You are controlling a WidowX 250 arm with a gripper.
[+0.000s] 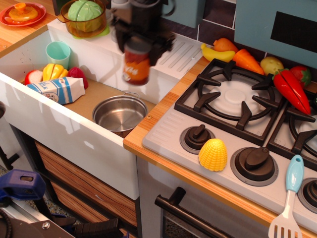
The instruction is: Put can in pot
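I saw the gripper [137,45] squeezed tight on the top of the can [136,66], which was blurry. The can hung in the air over the sink [59,121], just past the far rim of the pot [119,113]. The pot sat down in the sink, right of the milk carton [57,89].

You will find white lettering on the orange-red label of the can [135,66] — motion blur makes it unreadable. The milk carton [58,89], at 9 o'clock from the pot [119,113], carries blue print — too small to read.
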